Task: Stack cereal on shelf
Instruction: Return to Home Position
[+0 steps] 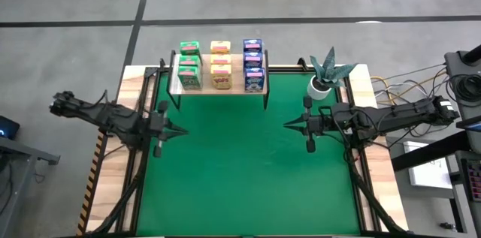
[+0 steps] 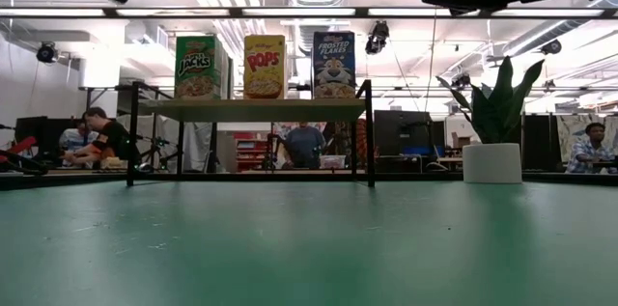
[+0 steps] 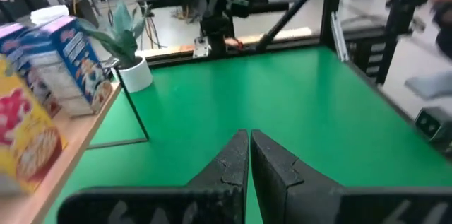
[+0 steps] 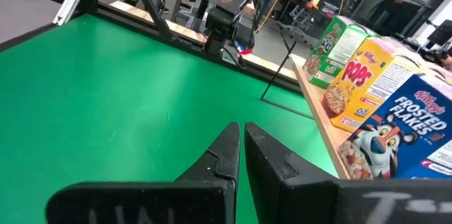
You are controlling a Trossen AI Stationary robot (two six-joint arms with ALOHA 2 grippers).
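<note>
The cereal boxes stand upright on the shelf (image 1: 218, 88), a pale plank on black legs at the table's far side: green ones (image 1: 189, 64) at left, yellow ones (image 1: 220, 63) in the middle, blue ones (image 1: 253, 64) at right. In the low view one green box (image 2: 197, 67), one yellow (image 2: 265, 67) and one blue (image 2: 333, 65) show in front. My left gripper (image 1: 183, 128) hangs shut over the mat's left part, pointing right. My right gripper (image 1: 288, 125) hangs shut over the mat's right part, pointing left. Both hold nothing.
A potted plant in a white pot (image 1: 323, 82) stands at the far right of the table, beside the shelf. The green mat (image 1: 248, 170) lies bare between and before the two grippers. People sit in the room beyond the table.
</note>
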